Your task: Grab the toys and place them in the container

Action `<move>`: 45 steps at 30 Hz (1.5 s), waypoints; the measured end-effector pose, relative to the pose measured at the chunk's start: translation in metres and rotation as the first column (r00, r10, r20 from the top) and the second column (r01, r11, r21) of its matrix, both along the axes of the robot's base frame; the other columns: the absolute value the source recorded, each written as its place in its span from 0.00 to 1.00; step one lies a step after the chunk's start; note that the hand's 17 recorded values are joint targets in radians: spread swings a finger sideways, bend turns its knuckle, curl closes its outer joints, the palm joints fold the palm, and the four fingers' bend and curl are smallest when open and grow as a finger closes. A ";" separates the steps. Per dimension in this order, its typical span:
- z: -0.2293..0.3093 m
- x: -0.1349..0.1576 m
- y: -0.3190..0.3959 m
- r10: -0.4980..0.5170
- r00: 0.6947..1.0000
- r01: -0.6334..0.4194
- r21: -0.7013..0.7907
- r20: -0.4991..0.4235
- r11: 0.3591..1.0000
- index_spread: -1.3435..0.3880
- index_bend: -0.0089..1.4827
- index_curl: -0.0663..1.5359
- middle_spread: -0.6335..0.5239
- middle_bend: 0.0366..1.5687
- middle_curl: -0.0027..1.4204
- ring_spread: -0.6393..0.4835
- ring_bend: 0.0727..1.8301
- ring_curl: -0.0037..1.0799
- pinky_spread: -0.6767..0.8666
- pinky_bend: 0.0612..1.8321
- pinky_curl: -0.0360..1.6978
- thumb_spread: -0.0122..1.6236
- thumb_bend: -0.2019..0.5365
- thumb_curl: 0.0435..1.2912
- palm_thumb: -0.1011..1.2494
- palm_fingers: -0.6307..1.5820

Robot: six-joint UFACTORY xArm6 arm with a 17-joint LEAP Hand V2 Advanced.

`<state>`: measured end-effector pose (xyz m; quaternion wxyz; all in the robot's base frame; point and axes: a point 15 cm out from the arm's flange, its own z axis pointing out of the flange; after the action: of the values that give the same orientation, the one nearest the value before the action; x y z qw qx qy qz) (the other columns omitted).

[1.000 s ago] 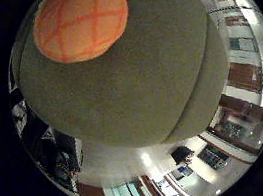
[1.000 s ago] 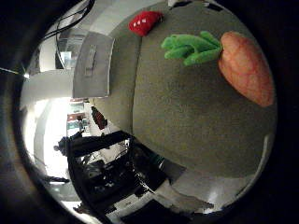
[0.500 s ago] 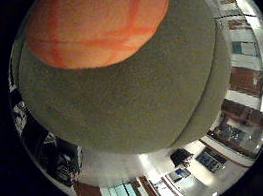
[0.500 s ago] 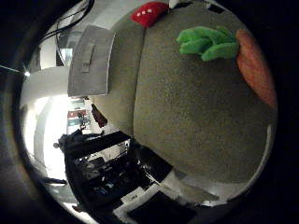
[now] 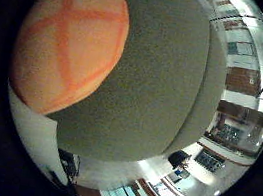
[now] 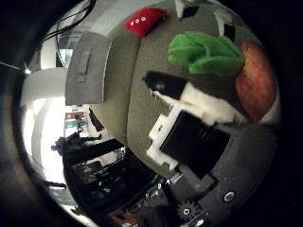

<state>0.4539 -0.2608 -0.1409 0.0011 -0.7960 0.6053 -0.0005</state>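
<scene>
A plush carrot lies on the olive-grey table top (image 5: 164, 83), very close under my palm. Its orange body (image 5: 69, 47), crossed with darker orange stripes, fills much of the little finger side view. Its green leaves (image 6: 206, 52) show in the thumb side view. My right hand (image 6: 199, 127) has a white and black finger (image 6: 189, 94) curled in beside the leaves, and other fingertips (image 6: 227, 29) show on the far side of them. A small red plush toy (image 6: 144, 21) with white dots lies further off, near the table's edge.
A grey fabric container (image 6: 87, 68) with a strap handle stands on the table near the red toy. Past the table's rounded edge are a lit room floor, dark furniture and windows.
The palm has come closer to the carrot, whose orange body now looks larger. A finger has curled into the thumb side view beside the green leaves.
</scene>
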 end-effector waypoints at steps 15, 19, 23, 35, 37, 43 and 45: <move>0.004 0.009 -0.007 0.016 1.000 -0.016 -0.006 0.004 1.000 0.65 0.72 0.54 0.45 0.78 0.51 0.38 0.68 0.61 0.29 0.75 0.29 0.64 0.25 0.24 0.59 0.85; 0.005 0.006 -0.014 0.004 1.000 -0.004 -0.008 0.006 1.000 0.66 0.77 0.53 0.45 0.82 0.51 0.38 0.70 0.65 0.31 0.79 0.33 0.65 0.27 0.27 0.66 0.82; 0.011 0.005 -0.029 -0.019 1.000 0.019 -0.020 0.023 1.000 0.67 0.80 0.52 0.46 0.84 0.51 0.37 0.71 0.67 0.32 0.80 0.36 0.64 0.29 0.32 0.78 0.81; 0.087 0.030 -0.049 -0.013 0.996 0.018 -0.057 0.083 0.998 0.68 0.84 0.49 0.48 0.87 0.48 0.38 0.71 0.71 0.33 0.78 0.43 0.64 0.26 0.43 0.84 0.80; 0.103 0.030 -0.045 -0.009 0.998 0.012 -0.048 0.070 0.999 0.68 0.84 0.48 0.48 0.87 0.48 0.38 0.71 0.71 0.33 0.77 0.44 0.64 0.25 0.43 0.84 0.80; 0.166 0.040 -0.032 0.015 0.996 -0.010 -0.055 0.084 0.998 0.68 0.84 0.47 0.48 0.87 0.47 0.37 0.71 0.72 0.33 0.76 0.46 0.64 0.25 0.46 0.84 0.80; 0.188 0.042 -0.024 0.024 0.995 -0.019 -0.058 0.095 0.998 0.68 0.84 0.47 0.48 0.87 0.47 0.37 0.71 0.72 0.32 0.76 0.47 0.64 0.26 0.46 0.84 0.80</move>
<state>0.4956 -0.2848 0.0473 0.0071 -0.8013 0.5956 -0.0558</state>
